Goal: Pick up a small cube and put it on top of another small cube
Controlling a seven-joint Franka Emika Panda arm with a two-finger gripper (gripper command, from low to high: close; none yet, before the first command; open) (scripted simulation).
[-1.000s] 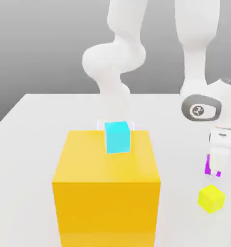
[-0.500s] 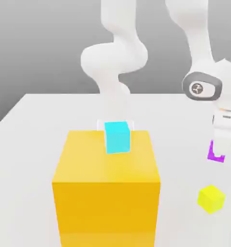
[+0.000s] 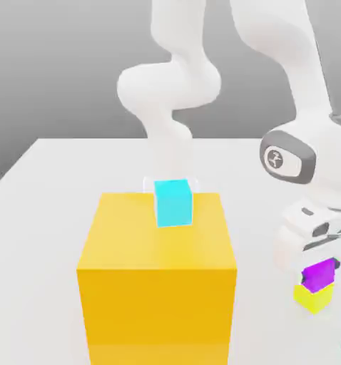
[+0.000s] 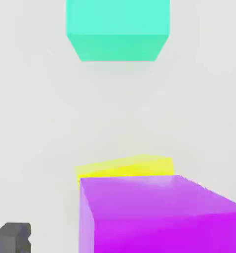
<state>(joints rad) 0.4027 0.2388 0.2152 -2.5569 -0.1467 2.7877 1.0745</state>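
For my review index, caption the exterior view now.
Magenta cube sits tilted on the yellow cube, gripper at it.

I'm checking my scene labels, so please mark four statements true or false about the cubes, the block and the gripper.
1. The small cyan cube sits on top of the big orange-yellow block. True.
2. The small magenta-purple cube is on the big block. False: it is over at the small lemon-yellow cube, hiding part of it.
3. The small teal-green cube stands apart from the yellow cube. True.
4. The gripper is clamped shut on the magenta cube. False: it is open, with a gap between one finger and that cube.
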